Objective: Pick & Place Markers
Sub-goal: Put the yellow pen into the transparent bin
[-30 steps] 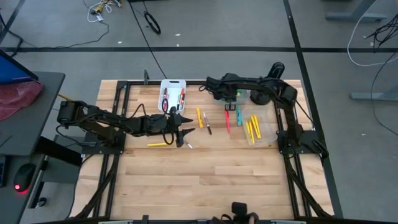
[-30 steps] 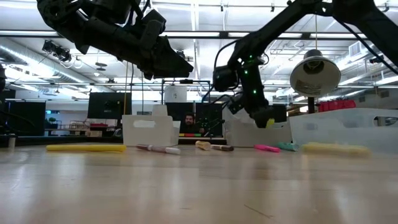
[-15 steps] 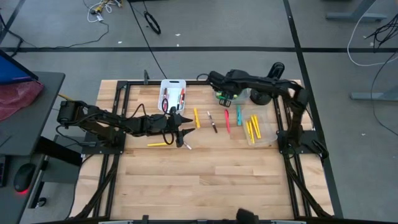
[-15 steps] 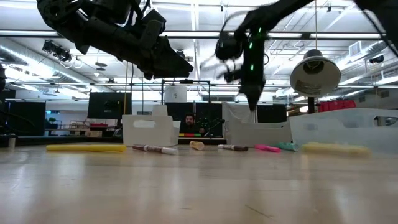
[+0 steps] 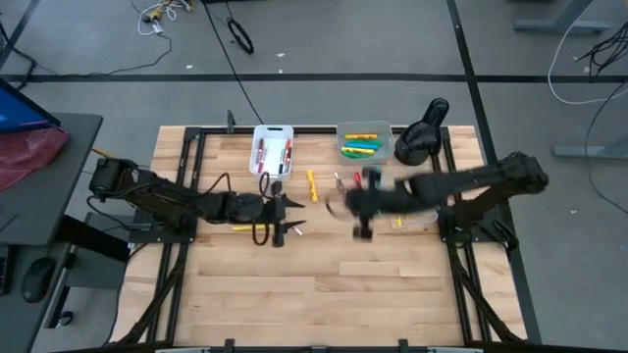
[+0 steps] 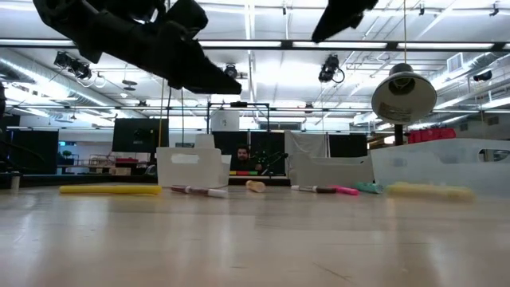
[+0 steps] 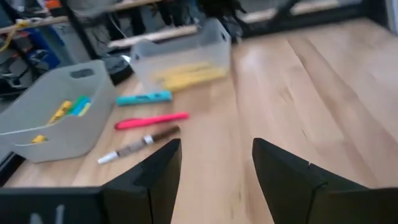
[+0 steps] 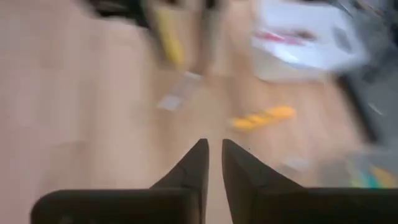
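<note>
Markers (image 5: 310,184) lie scattered over the far half of the tabletop (image 5: 324,294): an orange-yellow one in the middle, a long yellow one (image 5: 244,227) on the left, a white-and-dark pen (image 7: 138,145), a pink marker (image 7: 151,120) and a teal one (image 7: 143,98) toward the right. Others are already sorted: red and dark ones sit in the white bin (image 5: 273,149), yellow, green and teal ones in the grey bin (image 5: 364,142), and several yellow ones in a clear tray (image 7: 185,56) at the right.

The left tool (image 5: 285,215) hangs well above the table near the long yellow marker, its fingers about half open with nothing between them. The right tool (image 5: 359,218) is blurred above mid-tabletop, near the orange-yellow marker; its wrist view shows the fingertips nearly together and empty.

My judgement is that the work stands between a drop and the next pick, with a fair part of the sorting done but at least five markers loose. The left arm looks best placed for the next grasp: it would need to come down over the long yellow marker, straddle it across its thin body, and close gently so the round barrel does not roll away. The right tool would have to widen before trying for any marker.
</note>
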Controlling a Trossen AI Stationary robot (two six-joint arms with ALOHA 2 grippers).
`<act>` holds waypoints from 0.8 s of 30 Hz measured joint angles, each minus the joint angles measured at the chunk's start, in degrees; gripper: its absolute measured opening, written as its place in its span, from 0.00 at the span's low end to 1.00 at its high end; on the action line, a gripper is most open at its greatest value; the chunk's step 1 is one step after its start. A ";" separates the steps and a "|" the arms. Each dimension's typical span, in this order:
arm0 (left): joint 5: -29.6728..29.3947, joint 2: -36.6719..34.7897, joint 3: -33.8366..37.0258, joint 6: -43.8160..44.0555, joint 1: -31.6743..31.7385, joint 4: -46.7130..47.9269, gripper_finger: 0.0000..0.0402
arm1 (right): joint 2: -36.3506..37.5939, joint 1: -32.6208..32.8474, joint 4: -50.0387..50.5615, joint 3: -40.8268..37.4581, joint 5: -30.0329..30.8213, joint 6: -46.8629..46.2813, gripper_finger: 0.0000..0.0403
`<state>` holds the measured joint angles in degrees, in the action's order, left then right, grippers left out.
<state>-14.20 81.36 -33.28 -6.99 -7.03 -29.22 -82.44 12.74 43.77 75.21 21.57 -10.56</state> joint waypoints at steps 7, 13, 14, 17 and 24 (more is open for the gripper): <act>8.01 0.00 0.00 0.03 -2.00 10.08 0.51 | 1.77 12.89 -33.01 -19.77 -0.14 -2.53 0.06; 11.10 0.00 -0.04 0.16 -2.22 23.45 0.51 | -0.84 14.96 -69.36 -36.13 0.01 -2.55 0.05; 11.10 0.00 -0.04 0.65 -2.13 26.77 0.51 | -1.29 14.77 -74.54 -38.27 0.05 -2.55 0.06; 11.02 0.00 -0.03 4.92 -2.08 36.88 0.51 | -2.75 14.19 -85.79 -42.84 0.03 -2.53 0.06; 9.42 -0.16 -0.14 17.23 -2.27 53.16 0.51 | -2.64 13.16 -89.66 -45.18 1.98 -2.46 0.06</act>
<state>-4.78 81.21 -33.41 10.23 -9.31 23.94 -85.08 25.90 -45.89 30.03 23.55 -13.02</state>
